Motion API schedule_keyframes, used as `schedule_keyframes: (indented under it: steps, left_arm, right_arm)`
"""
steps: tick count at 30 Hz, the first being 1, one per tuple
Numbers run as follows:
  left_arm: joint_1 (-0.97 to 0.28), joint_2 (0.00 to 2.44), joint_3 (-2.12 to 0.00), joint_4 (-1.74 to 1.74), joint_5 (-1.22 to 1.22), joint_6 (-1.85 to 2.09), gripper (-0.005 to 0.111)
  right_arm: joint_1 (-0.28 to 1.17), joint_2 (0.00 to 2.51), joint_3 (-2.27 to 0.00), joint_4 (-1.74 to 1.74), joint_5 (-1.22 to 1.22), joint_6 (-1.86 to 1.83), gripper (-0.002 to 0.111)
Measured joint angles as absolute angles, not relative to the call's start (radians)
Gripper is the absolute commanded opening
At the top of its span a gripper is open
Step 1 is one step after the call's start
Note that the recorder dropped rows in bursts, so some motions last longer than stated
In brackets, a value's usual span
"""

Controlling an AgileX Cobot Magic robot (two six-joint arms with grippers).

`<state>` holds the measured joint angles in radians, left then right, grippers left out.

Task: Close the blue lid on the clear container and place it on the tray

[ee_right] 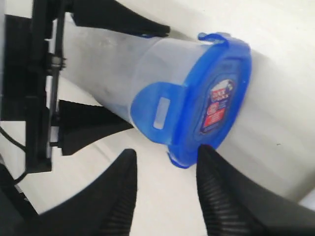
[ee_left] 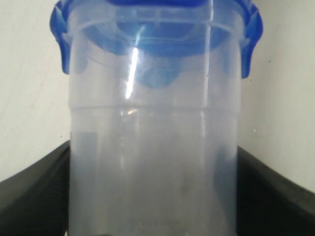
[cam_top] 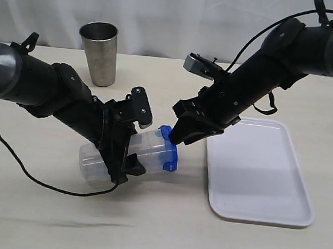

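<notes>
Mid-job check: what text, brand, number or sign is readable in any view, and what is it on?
Red-and-white sticker on the blue lid: it carries print, but it is too blurred to read.
Clear container, steel cup, tray: no markings visible.

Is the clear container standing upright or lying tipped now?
Tipped. The clear container lies almost sideways in the left gripper, its blue lid facing the tray.

blue lid (ee_right: 219, 101), clr container (ee_left: 152, 162), wht tray (cam_top: 260, 178)

Steel cup (cam_top: 97, 53) upright on beige table (cam_top: 32, 223); backdrop (cam_top: 163, 14) probably curtain.
</notes>
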<state>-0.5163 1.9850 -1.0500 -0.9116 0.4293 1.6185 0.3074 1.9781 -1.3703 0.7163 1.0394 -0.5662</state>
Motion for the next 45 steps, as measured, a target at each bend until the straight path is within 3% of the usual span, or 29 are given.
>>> schedule_keyframes:
  steps: [13, 25, 45]
  left_arm:
    - [-0.516, 1.985, -1.050, -0.917, 0.453, 1.625, 0.000]
    - [-0.516, 1.987, -1.048, -0.946, 0.466, 1.650, 0.000]
    - [-0.514, 1.987, -1.042, -0.958, 0.471, 1.671, 0.000]
  right_arm:
    - [0.307, 1.978, -1.347, 0.840, 1.016, -0.645, 0.038]
    - [0.331, 2.008, -1.347, 0.790, 0.931, -0.635, 0.038]
    - [0.368, 2.049, -1.416, 0.694, 0.988, -0.576, 0.038]
